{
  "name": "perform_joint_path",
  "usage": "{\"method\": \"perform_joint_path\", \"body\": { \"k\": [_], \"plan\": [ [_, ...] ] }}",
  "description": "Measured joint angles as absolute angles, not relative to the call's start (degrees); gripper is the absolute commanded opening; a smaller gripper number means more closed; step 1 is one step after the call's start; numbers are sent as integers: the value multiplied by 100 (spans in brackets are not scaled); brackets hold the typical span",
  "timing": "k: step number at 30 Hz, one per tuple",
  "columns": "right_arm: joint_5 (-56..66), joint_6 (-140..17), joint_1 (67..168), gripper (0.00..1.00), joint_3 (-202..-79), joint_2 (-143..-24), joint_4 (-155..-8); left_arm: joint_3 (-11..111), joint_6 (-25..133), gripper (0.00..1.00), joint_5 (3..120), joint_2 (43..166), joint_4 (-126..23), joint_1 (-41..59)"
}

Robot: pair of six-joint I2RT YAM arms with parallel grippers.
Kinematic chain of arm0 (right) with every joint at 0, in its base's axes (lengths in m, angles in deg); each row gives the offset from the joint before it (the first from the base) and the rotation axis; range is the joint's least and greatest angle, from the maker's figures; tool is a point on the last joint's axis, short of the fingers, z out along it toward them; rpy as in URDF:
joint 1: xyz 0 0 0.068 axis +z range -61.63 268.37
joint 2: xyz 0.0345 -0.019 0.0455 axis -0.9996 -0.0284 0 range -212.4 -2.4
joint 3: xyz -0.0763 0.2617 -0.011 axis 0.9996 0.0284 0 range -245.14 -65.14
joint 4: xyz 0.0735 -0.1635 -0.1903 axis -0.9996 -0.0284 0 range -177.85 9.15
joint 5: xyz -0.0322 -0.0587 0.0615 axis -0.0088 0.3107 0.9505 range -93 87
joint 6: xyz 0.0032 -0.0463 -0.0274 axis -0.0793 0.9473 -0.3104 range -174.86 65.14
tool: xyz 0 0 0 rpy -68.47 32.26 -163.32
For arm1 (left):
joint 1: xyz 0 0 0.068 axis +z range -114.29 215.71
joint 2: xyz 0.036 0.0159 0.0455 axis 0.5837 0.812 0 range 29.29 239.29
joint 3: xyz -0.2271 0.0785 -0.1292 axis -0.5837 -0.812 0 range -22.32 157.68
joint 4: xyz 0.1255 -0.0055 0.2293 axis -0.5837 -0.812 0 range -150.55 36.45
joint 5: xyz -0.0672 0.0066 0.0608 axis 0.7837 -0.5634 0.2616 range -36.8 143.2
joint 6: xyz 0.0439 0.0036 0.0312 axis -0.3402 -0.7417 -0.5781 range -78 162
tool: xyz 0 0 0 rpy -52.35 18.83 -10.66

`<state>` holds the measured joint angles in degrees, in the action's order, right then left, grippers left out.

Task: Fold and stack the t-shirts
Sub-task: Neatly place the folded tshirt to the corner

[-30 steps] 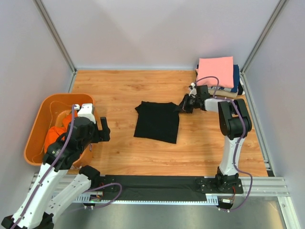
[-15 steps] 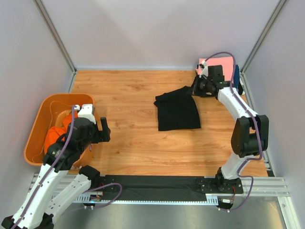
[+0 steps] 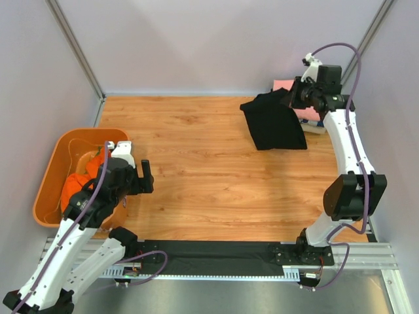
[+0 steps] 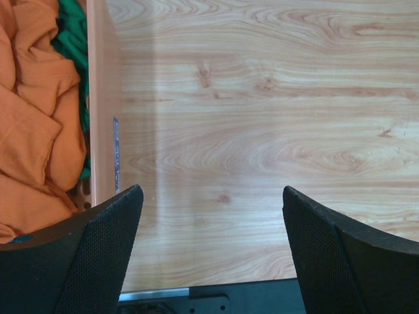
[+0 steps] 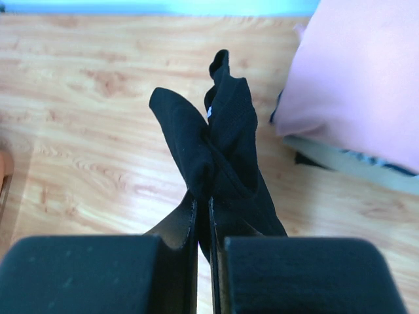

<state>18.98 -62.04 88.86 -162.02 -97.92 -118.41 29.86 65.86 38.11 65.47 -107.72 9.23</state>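
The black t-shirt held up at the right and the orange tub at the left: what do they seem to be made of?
Black t-shirt: soft matte cloth, probably a cotton knit. It hangs limp and creases into loose folds where the right gripper pinches it.
Orange tub: it looks like rigid moulded plastic with a smooth finish. Its wall is straight, thin and evenly coloured.

Black t-shirt (image 3: 273, 123): matt, soft cloth. Table (image 3: 196, 190): smooth wood grain, slight sheen. Tub (image 4: 101, 98) at 9 o'clock: smooth orange plastic. Pink t-shirt (image 5: 366, 72): matt cloth
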Motion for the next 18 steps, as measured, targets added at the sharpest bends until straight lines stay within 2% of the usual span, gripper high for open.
{"method": "perform_joint_path", "body": {
  "k": [11,18],
  "plan": [
    [2162,-5946,8126,0,-17511,-9971,-11874,2984,6584,93,3875,6659,-10768,923],
    [2577,-5933,7748,0,-18666,-10763,-11920,2923,6584,93,3879,6681,-10750,923]
  ]
}}
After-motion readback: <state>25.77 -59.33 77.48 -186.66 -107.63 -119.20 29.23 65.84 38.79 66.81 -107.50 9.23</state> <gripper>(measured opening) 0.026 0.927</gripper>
